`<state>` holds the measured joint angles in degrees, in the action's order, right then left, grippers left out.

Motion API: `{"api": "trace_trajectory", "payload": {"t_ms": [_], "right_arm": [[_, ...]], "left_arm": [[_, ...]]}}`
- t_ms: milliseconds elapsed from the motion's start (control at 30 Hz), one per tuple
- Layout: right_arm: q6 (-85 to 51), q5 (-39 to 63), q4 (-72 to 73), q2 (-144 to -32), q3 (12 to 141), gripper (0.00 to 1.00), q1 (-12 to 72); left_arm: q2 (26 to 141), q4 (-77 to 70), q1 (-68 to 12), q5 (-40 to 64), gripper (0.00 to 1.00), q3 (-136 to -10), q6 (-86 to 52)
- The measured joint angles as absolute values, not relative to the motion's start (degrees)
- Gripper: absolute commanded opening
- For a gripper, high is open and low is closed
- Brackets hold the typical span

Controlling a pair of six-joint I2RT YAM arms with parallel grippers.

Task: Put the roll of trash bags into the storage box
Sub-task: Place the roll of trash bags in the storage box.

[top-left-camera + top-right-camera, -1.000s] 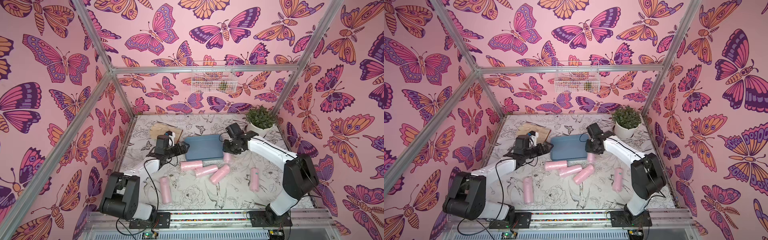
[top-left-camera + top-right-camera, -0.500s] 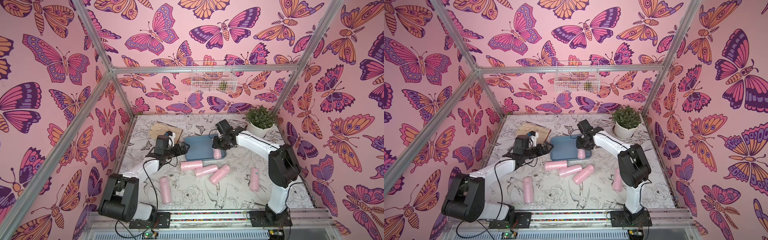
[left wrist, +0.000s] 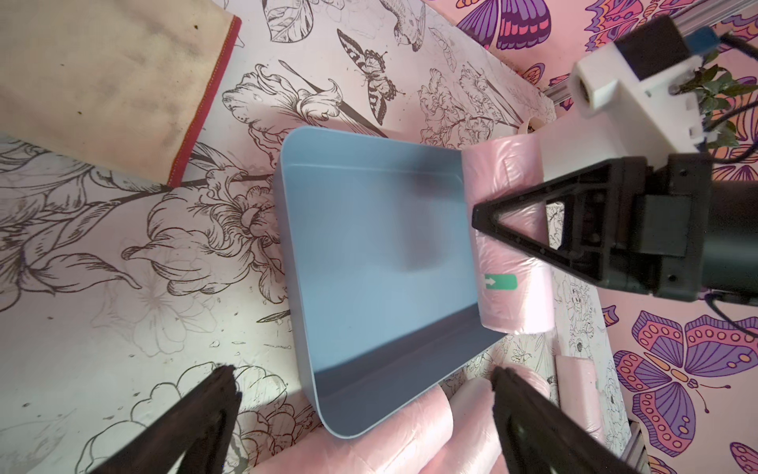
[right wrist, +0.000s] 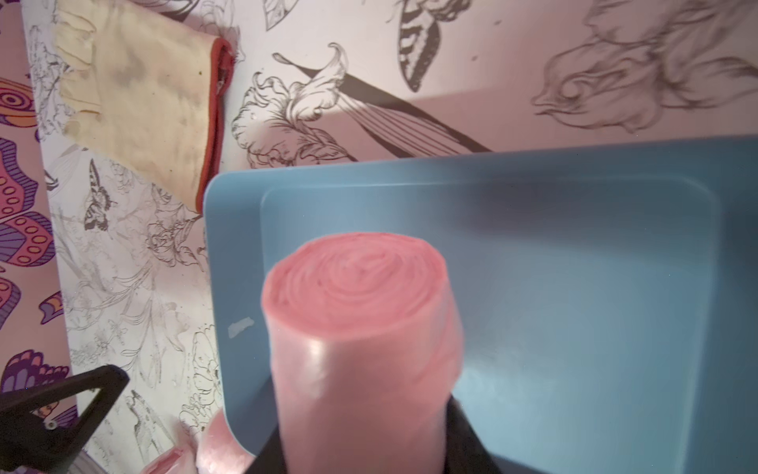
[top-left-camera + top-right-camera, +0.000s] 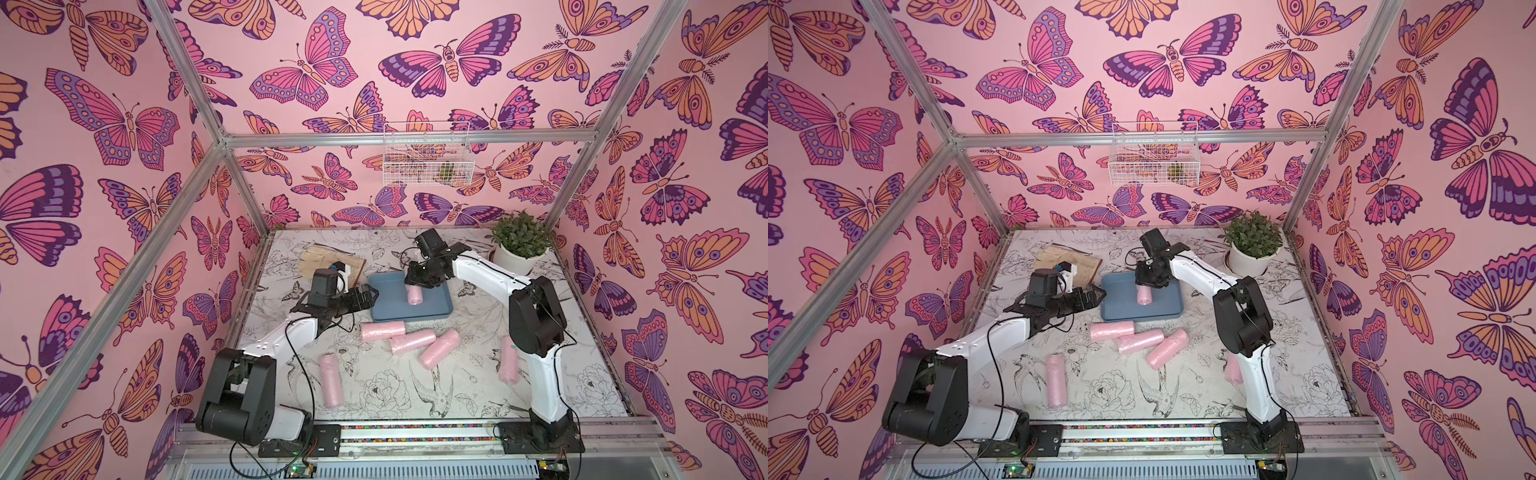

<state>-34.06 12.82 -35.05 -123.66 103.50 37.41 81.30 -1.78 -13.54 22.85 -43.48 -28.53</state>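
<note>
A potted plant (image 5: 519, 245) with small green leaves in a white pot stands at a far corner of the flower-printed table (image 5: 386, 390). Above the plant and a little to its left, a white wire basket (image 5: 426, 153) hangs on the butterfly-papered back wall, with something small and yellow-green inside. Well apart from the plant, along the same far edge, a soiled beige glove (image 5: 316, 259) with a red cuff lies flat.
</note>
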Motion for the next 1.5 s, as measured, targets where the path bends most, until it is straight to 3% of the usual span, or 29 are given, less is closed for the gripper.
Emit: {"api": "trace_trajectory", "payload": {"t_ms": [1200, 1367, 1500], "right_arm": [[-44.4, 24.1, -26.1, -137.3, 110.1, 0.17, 42.1], [-45.2, 24.7, -25.3, -137.6, 110.1, 0.31, 42.4], [-45.3, 25.6, -24.9, -137.7, 110.1, 0.6, 42.6]], "left_arm": [[74.3, 2.4, -10.8, 20.2, 1.0, -42.3, -25.7], [74.3, 2.7, -10.8, 20.2, 1.0, -42.2, -25.6], [74.3, 2.7, -10.8, 20.2, 1.0, -42.1, -25.5]]}}
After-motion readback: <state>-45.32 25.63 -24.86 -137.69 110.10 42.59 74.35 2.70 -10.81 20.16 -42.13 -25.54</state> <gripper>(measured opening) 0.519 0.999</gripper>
